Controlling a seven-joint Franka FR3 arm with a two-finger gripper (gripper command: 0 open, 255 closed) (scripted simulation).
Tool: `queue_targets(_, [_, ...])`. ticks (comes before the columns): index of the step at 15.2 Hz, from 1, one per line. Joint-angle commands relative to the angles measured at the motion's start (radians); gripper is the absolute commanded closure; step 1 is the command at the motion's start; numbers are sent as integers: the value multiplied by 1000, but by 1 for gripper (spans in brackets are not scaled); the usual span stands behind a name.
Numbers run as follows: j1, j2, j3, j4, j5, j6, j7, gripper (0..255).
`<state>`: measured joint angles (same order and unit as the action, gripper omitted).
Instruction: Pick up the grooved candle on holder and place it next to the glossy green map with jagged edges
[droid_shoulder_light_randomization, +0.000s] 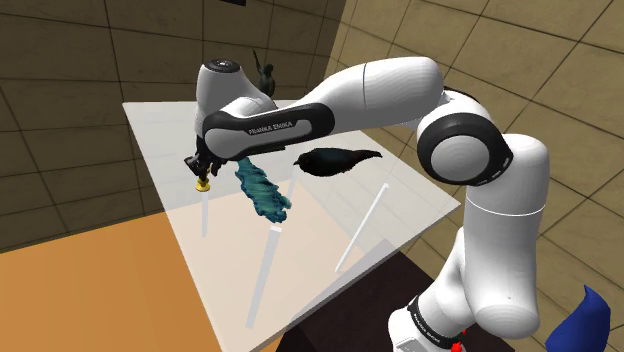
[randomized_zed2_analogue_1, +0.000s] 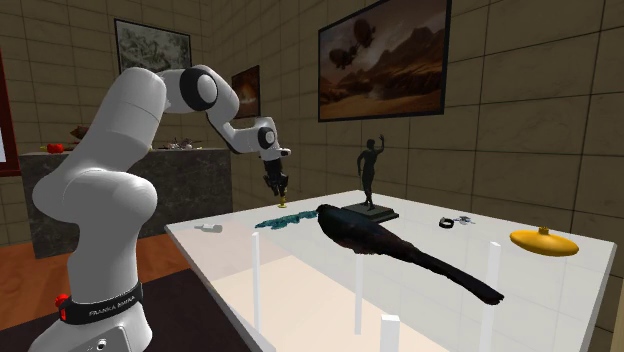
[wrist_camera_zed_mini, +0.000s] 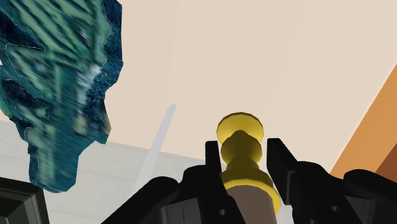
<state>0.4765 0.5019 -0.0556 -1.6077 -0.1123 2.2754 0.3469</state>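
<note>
My gripper (wrist_camera_zed_mini: 245, 167) is shut on the candle on its holder (wrist_camera_zed_mini: 240, 149). The golden, knobbed holder sticks out beyond the two black fingers, which clasp the grey candle body. In the shoulder view the gripper (droid_shoulder_light_randomization: 201, 170) hangs over the glass table with the golden end (droid_shoulder_light_randomization: 203, 185) pointing down. The glossy green map with jagged edges (droid_shoulder_light_randomization: 263, 190) lies flat on the table just to the shoulder view's right of it. The second exterior view has the gripper (randomized_zed2_analogue_1: 278, 185) and the candle (randomized_zed2_analogue_1: 283, 202) held a little above the map (randomized_zed2_analogue_1: 285, 221). From the wrist, the map (wrist_camera_zed_mini: 60, 95) lies beside the candle.
A long black feathered object (droid_shoulder_light_randomization: 335, 160) lies beyond the map (randomized_zed2_analogue_1: 400, 250). A dark figurine (randomized_zed2_analogue_1: 372, 180) stands on a base at the far side. A yellow dish (randomized_zed2_analogue_1: 545, 241), a small metal item (randomized_zed2_analogue_1: 455, 222) and a small white piece (randomized_zed2_analogue_1: 208, 228) rest on the glass table (droid_shoulder_light_randomization: 330, 225).
</note>
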Motion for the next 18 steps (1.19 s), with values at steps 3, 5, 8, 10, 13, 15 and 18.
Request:
queue_targets(3, [0, 0, 0, 0, 0, 0, 0, 0])
queue_targets(5, [0, 0, 0, 0, 0, 0, 0, 0])
queue_targets(8, [2, -21, 1, 2, 0, -22, 0, 0])
queue_targets(10, [7, -59, 2, 10, 0, -69, 0, 0])
queue_targets(13, [8, -74, 2, 14, 0, -88, 0, 0])
queue_targets(15, [8, -73, 2, 15, 0, -89, 0, 0])
queue_targets(18, [8, -73, 2, 15, 0, -89, 0, 0])
